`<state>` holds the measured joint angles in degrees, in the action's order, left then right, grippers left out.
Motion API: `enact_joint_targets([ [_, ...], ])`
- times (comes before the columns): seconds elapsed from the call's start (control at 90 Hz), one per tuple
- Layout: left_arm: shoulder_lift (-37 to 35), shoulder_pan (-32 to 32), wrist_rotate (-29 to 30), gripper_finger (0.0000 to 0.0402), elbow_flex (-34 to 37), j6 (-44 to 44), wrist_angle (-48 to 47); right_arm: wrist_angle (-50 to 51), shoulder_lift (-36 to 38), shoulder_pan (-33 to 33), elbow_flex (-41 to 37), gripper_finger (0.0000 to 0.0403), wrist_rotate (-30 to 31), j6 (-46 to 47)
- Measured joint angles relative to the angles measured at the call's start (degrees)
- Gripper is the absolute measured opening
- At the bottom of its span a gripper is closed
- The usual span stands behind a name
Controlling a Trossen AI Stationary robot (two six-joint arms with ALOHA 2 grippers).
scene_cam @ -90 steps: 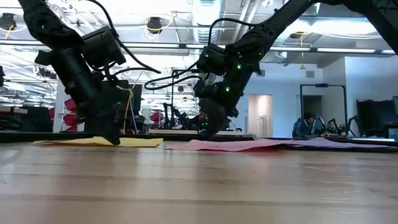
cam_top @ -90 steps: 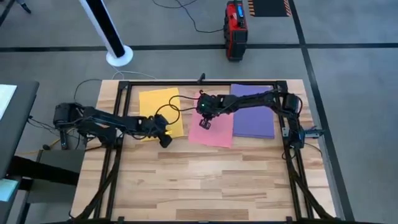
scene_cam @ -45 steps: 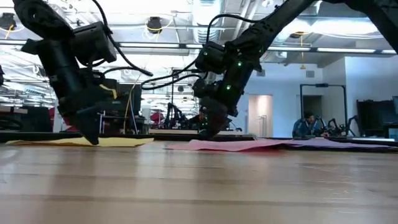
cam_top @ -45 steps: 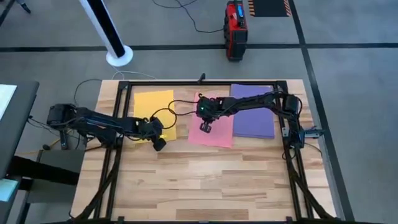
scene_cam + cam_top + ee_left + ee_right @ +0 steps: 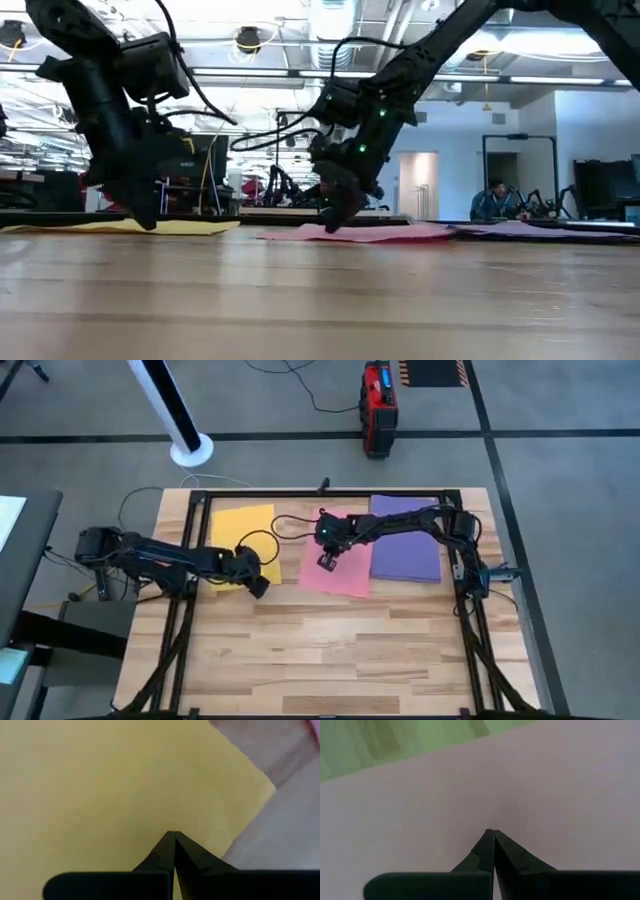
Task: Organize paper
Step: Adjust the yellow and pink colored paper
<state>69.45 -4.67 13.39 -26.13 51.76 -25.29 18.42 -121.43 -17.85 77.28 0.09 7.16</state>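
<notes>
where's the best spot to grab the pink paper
Probably its near edge, which faces open wood. The pink paper lies flat, so come in low from the front; its side neighbours, the yellow paper and the purple paper, sit close.

From my overhead view, three sheets of paper lie in a row across the far half of the table (image 5: 330,660): the left sheet (image 5: 238,530), the middle sheet (image 5: 340,575) and the right sheet (image 5: 405,550). The middle sheet touches or slightly overlaps the right one; the left sheet lies apart. I see my left gripper (image 5: 257,585) at the left sheet's near right corner, and my right gripper (image 5: 327,561) over the middle sheet. Both have their fingertips pressed together.
</notes>
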Motion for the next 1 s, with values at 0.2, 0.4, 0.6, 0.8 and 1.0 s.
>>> enact_joint_targets([
  [0.2,0.0,0.0,2.8,0.0000,0.0,7.0,-0.2,-3.5,-0.7,0.1,-0.1,0.0000,-0.2,-1.1],
  [0.4,1.7,-1.1,5.2,0.0000,0.0,12.5,-0.5,-3.9,-0.9,0.5,-0.1,0.0000,0.0,-4.7],
  [0.6,4.6,-1.4,6.2,0.0000,-0.1,9.2,1.1,-3.0,-0.9,0.4,-0.1,0.0000,0.0,-6.2],
  [0.8,4.5,-1.4,6.0,0.0000,-0.1,4.4,1.2,-2.1,0.1,0.4,-0.2,0.0000,0.0,-6.1],
  [1.0,4.6,-1.4,5.6,0.0000,-0.1,1.4,0.9,0.3,3.1,1.3,-0.7,0.0000,0.0,-8.1],
])
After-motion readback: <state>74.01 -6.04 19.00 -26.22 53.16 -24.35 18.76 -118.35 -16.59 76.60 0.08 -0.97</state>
